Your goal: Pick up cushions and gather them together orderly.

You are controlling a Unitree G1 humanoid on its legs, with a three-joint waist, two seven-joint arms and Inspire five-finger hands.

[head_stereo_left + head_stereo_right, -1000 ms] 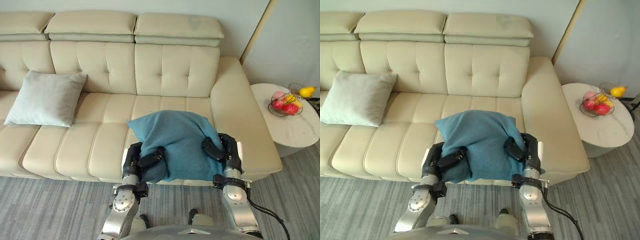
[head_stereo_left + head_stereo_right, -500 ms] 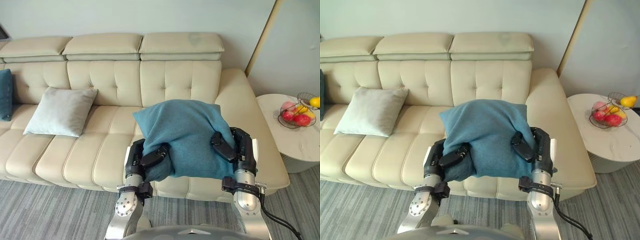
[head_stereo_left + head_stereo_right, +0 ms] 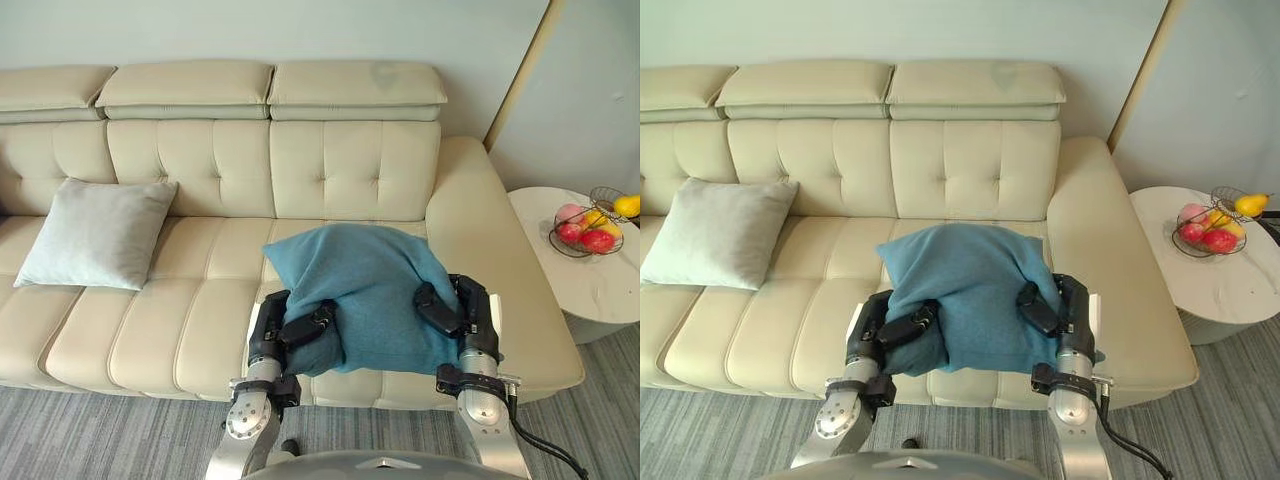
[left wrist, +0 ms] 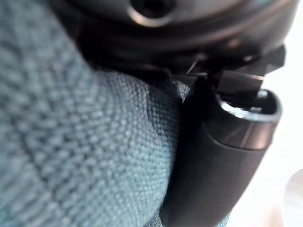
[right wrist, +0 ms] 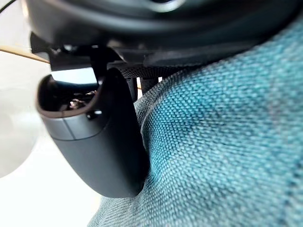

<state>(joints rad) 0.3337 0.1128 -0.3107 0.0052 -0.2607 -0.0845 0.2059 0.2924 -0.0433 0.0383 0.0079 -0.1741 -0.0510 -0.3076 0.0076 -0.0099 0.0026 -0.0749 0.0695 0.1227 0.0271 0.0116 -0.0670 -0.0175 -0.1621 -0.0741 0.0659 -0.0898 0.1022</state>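
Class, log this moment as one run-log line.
hands: left hand and right hand shut on teal cushion | teal cushion: over sofa, right seat | grey cushion: on sofa, left

The sofa seat [image 3: 200,290] lies bare between the grey cushion [image 3: 95,232] and the teal cushion [image 3: 365,290], the armrest [image 3: 490,250] walling its right end.

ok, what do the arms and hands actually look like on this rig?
The left arm and right arm are silver-grey metal with rounded segments and a black collar at the wrist. Each ends in a blocky dark hand, the left hand and the right hand, with a pale panel along its outer edge. Up close, the thumbs are smooth glossy black shells with rounded tips.
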